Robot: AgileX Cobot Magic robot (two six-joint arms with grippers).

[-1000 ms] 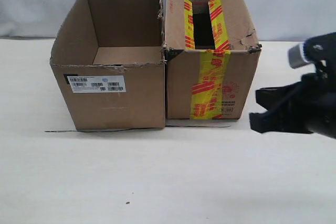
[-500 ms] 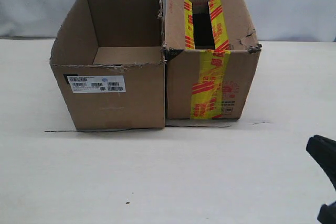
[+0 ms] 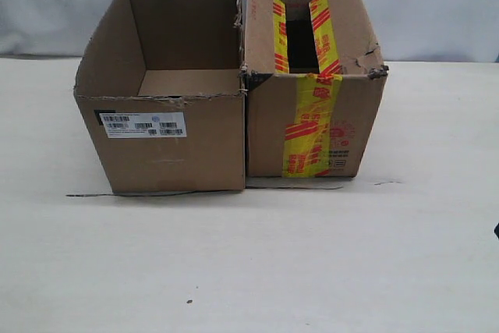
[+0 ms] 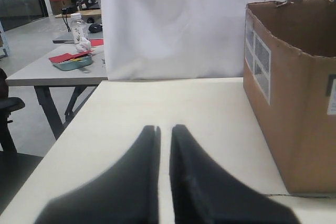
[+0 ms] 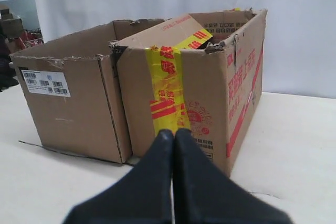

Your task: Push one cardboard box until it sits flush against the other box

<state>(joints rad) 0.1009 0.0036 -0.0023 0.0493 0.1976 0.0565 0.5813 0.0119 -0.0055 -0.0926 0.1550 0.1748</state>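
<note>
The cardboard box [image 3: 312, 122] with yellow-and-red tape stands on the right, its left side touching the other box [image 3: 168, 146], the larger plain one with a white barcode label [image 3: 144, 124]. In the right wrist view both boxes stand side by side, the taped box [image 5: 205, 93] straight ahead of my right gripper [image 5: 174, 132], which is shut and empty, some way short of it. My left gripper [image 4: 164, 128] is shut with only a thin slit, holding nothing, off to the side of the plain box [image 4: 299, 114]. Neither gripper shows in the exterior view beyond a dark sliver at the right edge.
The white table [image 3: 249, 255] stretches in front of the boxes, with a small dark speck [image 3: 188, 301]. A pale curtain [image 3: 437, 5] hangs behind. In the left wrist view the table edge [image 4: 73, 129] drops off toward a grey desk [image 4: 58, 69] with clutter.
My right gripper pulled away from the taped box's right side, down and rightward out of the exterior view. Both boxes stayed put.
</note>
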